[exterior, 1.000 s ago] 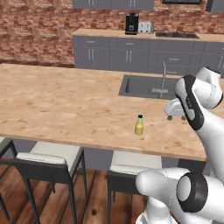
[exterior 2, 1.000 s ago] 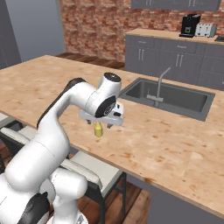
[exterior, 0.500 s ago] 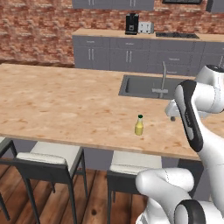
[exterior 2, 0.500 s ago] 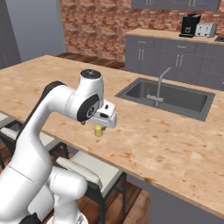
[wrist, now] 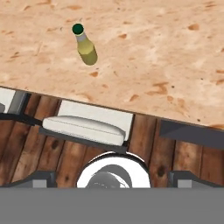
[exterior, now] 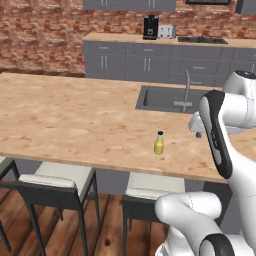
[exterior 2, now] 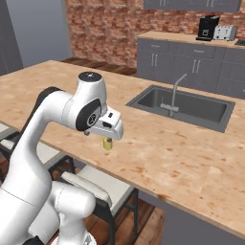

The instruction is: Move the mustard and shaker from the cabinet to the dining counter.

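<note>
Arm has swung right; one mustard stands alone, fingers' state untellable.

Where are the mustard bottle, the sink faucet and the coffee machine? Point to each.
mustard bottle (exterior: 159, 145): left base view, yellow body.
sink faucet (exterior 2: 173, 92): right base view, upright spout.
coffee machine (exterior: 150, 27): left base view, black front.

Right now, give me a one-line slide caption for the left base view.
Mustard bottle standing upright on the wooden dining counter near the sink, robot arm raised beside it to the right.
</note>
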### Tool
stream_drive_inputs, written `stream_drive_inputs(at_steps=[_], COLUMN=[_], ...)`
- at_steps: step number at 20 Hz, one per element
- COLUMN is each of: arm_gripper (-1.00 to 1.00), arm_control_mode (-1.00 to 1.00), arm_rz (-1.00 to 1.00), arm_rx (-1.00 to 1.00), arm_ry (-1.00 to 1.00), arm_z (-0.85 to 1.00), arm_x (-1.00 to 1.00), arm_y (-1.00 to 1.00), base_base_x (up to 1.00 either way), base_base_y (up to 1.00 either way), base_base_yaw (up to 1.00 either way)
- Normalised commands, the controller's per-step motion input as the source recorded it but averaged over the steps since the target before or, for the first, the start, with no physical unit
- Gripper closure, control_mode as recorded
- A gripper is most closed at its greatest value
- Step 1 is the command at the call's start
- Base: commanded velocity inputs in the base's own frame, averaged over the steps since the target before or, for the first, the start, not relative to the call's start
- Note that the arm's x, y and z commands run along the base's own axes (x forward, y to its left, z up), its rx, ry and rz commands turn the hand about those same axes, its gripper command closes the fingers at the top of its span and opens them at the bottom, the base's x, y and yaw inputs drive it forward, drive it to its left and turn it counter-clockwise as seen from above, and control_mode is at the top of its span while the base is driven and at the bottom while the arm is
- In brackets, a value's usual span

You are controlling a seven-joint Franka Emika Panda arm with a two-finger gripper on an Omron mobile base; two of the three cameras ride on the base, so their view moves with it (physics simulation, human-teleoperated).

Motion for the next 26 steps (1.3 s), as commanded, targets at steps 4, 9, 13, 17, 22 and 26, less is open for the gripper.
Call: stream_drive_inputs(at_steps=[4,9,13,17,22,26], arm_gripper=[-1.0,-1.0,-1.0,-1.0,-1.0,-1.0], arm_control_mode=[1.0,1.0,1.0,1.0,1.0,1.0], arm_rz=[0.0,0.0,0.0,0.0,0.0,0.0], arm_rx=[0.0,0.0,0.0,0.0,0.0,0.0], arm_ry=[0.0,0.0,0.0,0.0,0.0,0.0], arm_z=[0.0,0.0,0.0,0.0,0.0,0.0], arm_x=[0.0,0.0,0.0,0.0,0.0,0.0], arm_y=[0.0,0.0,0.0,0.0,0.0,0.0], base_base_x=[-0.19,-0.61,-0.47,-0.02,0.0,0.0], base_base_y=[0.0,0.0,-0.05,0.0,0.0,0.0], base_base_yaw=[-0.02,-0.08,-0.33,-0.88,-0.92,-0.93])
